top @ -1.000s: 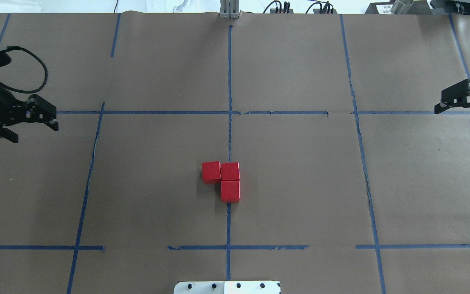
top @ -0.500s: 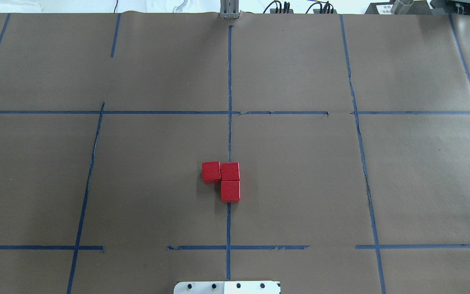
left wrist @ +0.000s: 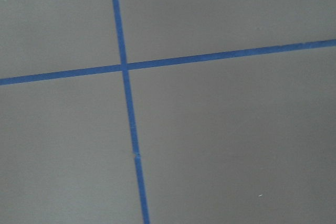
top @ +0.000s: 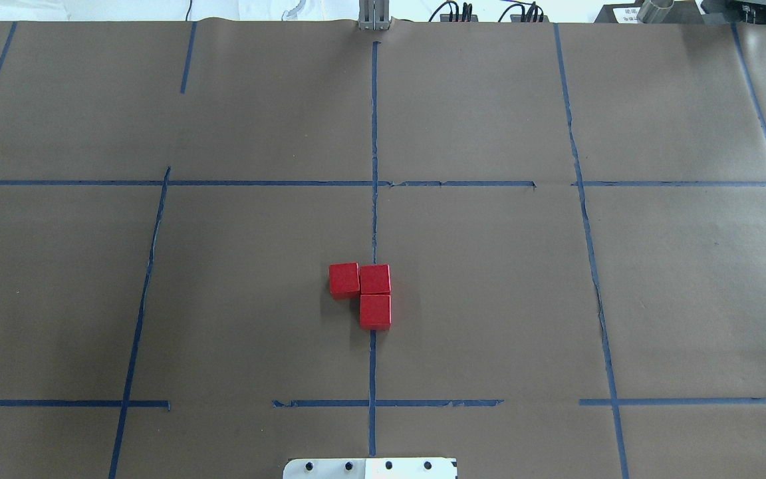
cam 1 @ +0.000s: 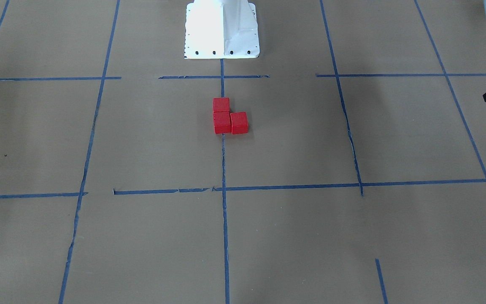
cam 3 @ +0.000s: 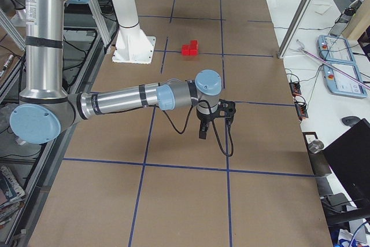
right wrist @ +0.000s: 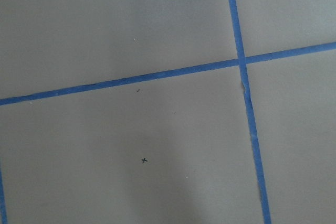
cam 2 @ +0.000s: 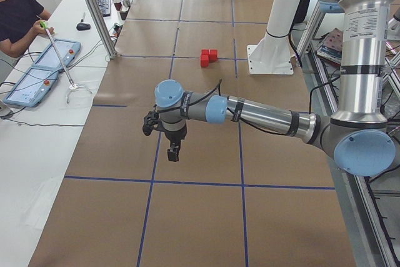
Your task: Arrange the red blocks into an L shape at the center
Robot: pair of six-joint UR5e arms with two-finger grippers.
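Here's the table: the red blocks (top: 375,279) sit bunched together on the center (top: 436,293), and they make an L. Two of them lie in a row along the blue tape line (top: 374,219), one nearer the white base (top: 370,468) and one farther from it. The third is tucked against the farther one, on the robot's left side. Neighbours touch side to side, and all three lie flat on the paper. From across the table the same L shows, a little way out from the base.

Both arms are out wide, well apart from the blocks. The left gripper (cam 2: 164,139) hangs above the paper toward the robot's left end of the table, holding nothing. Only a black sliver of it pokes into the front view's edge, and I cannot tell how wide its jaws stand. The right gripper (cam 3: 215,121) hangs over the right end, also with nothing in its grasp — its opening cannot be judged from this side view. Each wrist camera looks down on bare paper and a crossing of tape lines.
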